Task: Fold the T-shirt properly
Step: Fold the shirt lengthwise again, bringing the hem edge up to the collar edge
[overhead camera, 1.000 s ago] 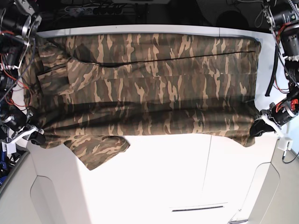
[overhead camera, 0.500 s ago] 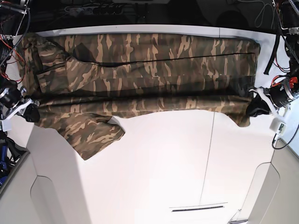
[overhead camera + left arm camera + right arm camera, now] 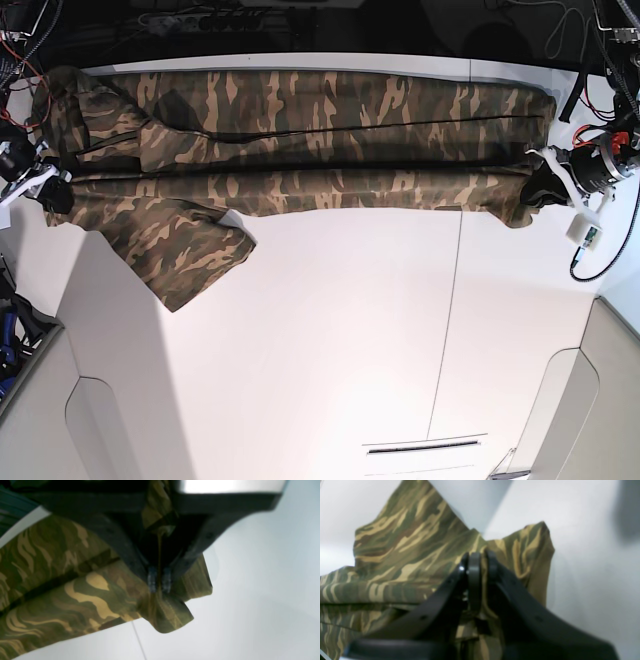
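Shirt (image 3: pixel 330 185) edge raised, between 2 tools' (image 3: pixel 159 580) (image 3: pixel 477 562) tips

In the left wrist view, the left gripper (image 3: pixel 159 588) is blurred and hides the cloth (image 3: pixel 92 600) directly behind it; the cloth beside the gripper runs out of that view. In the right wrist view, the right gripper's (image 3: pixel 477 557) near parts are blurred.
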Tool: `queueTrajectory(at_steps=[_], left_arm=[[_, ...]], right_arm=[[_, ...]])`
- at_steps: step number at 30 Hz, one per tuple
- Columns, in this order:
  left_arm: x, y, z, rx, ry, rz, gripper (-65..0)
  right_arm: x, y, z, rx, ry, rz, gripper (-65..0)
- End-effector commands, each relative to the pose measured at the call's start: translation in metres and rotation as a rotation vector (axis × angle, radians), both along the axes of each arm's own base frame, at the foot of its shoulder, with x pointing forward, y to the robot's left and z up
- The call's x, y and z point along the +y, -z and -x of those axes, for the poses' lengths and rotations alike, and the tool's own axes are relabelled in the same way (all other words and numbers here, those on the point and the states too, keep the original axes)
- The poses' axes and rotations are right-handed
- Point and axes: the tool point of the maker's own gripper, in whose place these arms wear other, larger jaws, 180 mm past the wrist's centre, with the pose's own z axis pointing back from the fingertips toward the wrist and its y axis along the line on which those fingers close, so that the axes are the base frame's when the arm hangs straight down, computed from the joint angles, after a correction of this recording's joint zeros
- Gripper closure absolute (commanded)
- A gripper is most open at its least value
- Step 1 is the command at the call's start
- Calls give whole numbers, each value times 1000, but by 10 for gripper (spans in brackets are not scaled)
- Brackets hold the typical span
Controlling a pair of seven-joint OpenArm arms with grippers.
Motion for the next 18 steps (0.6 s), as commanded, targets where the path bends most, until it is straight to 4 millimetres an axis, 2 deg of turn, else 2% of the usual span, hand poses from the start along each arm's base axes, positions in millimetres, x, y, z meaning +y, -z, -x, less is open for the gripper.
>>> queueTrajectory(at_steps=[1,4,7,8,9,14,18], left_arm=[[5,-13,-8,-42,9,-20,0],[5,-14,-8,-43,9,-19,0],[5,-14,-8,-46,8,-17,0],[5,-15,-9,-49,8,-14,0],[5,-15,-9,-49,8,-14,0],[5,-15,-9,-48,8,-14,0],[5,-15,-9,-49,8,-14,0]], right_arm=[[-11,-15,-8,-46,7,30,0],[-13,-13,-7,-36,10,40,-11],[-13,-13,-8,-40,11,39,-249],[-13,-15,-9,-54,15,38,-299],[-14,-18,-12,-76,23,35,-322],[-20,-42,-30,-222,69,34,-323],[-23,-55,-46,-264,72,61,-323]])
